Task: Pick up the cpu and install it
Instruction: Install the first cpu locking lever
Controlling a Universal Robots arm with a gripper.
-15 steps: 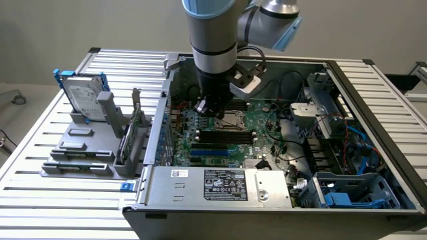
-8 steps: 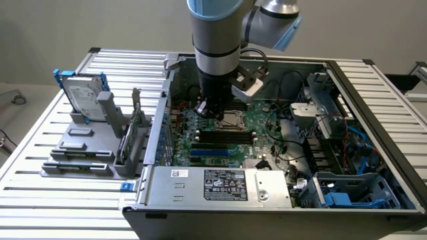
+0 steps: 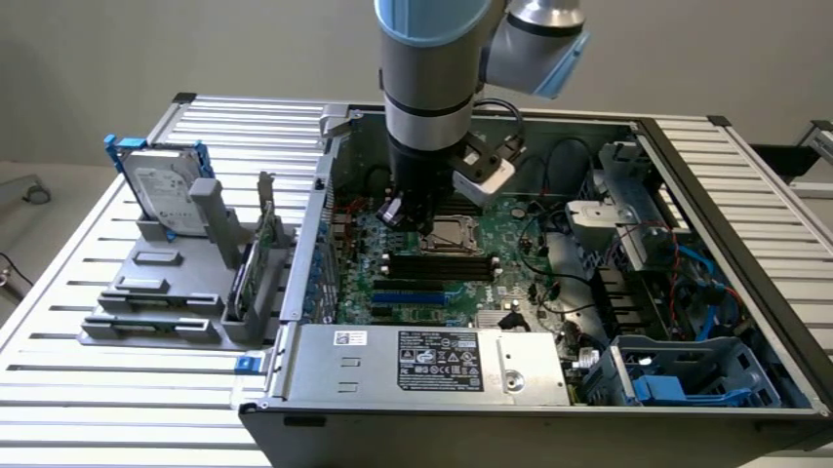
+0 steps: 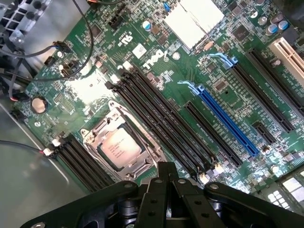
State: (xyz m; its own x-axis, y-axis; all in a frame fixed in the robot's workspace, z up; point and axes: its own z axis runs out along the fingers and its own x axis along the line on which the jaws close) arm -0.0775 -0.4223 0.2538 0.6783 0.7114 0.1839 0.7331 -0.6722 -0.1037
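The gripper (image 4: 166,183) hangs over the green motherboard (image 4: 156,71) inside the open computer case (image 3: 729,224), its black fingers (image 4: 159,190) pressed together and holding nothing. Just ahead of the fingertips, apart from them, the cpu (image 4: 121,147) lies flat in its metal-framed socket (image 4: 95,133) (silver top facing up, printing visible). Beside the socket, alongside the fingers' line, run the black memory slots (image 4: 161,123), and beyond those the blue expansion slot (image 4: 225,123). In the exterior view the arm (image 3: 430,97) comes straight down into the case, with the hard drive (image 3: 163,185) standing upright on a grey rack (image 3: 156,292) well off to the exterior view's left.
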